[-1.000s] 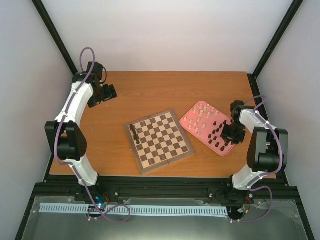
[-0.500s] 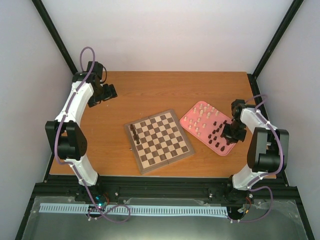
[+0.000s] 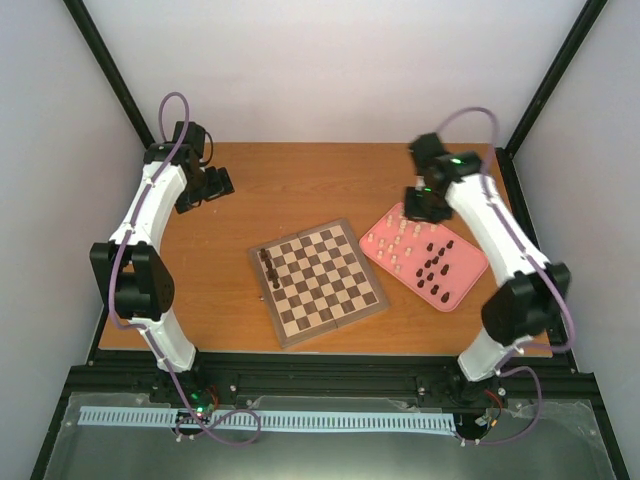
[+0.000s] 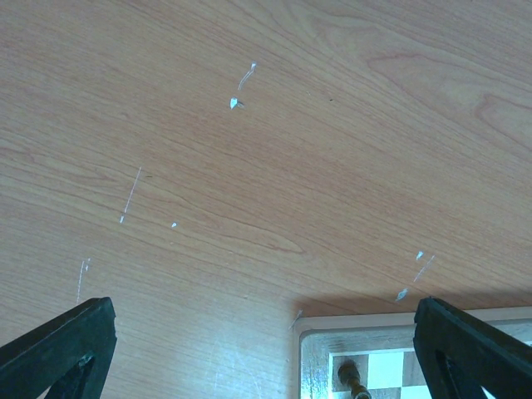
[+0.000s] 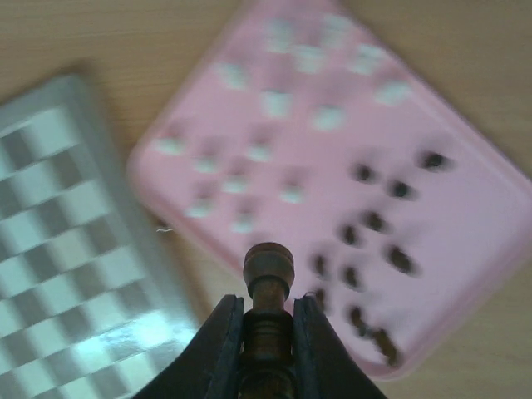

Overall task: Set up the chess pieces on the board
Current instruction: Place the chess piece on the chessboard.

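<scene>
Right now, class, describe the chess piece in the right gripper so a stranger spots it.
Find the pink tray beside the board. Above it hangs the right gripper, shut on one dark brown piece. Unlike the tray's pieces, it is airborne.

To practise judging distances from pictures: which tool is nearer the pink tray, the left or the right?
Right. The right tool hangs at the pink tray's far corner, shut on a dark chess piece. The left tool is at the table's far-left, beyond the board.
</scene>
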Robot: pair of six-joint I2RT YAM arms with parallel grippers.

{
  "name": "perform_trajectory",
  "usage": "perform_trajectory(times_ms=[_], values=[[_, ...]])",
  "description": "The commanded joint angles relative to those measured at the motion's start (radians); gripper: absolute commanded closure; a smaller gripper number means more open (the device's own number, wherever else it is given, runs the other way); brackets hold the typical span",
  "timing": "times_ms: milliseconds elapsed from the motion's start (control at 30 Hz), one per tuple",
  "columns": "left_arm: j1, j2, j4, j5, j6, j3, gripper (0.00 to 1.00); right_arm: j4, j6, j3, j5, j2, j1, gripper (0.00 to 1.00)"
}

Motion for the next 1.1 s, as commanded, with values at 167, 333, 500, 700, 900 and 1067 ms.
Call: perform_trajectory(times_ms=[167, 333, 500, 700, 900, 1067], values=[[-0.004, -0.024, -0.003, 0.001, 0.009, 0.017, 0.00, -0.153, -0.023, 0.473, -0.073, 0.432, 0.471, 0.97], [-0.003, -0.048, 0.016, 0.016, 0.005, -0.018, 0.00, -0.151, -0.052, 0.560, -0.130, 0.542, 0.601, 0.97], [-0.004, -0.059, 0.025, 0.031, 0.001, -0.032, 0.00, -0.188, -0.063, 0.667, -0.157, 0.632, 0.704, 0.97], [-0.004, -0.064, 0.033, 0.034, 0.000, -0.042, 0.00, -0.198, -0.070, 0.695, -0.143, 0.688, 0.777, 0.97], [-0.003, -0.075, 0.033, 0.032, -0.004, -0.049, 0.00, -0.119, -0.054, 0.602, -0.150, 0.669, 0.810, 0.97], [-0.003, -0.086, 0.041, 0.031, -0.011, -0.061, 0.00, -0.066, -0.047, 0.581, -0.123, 0.691, 0.837, 0.97]])
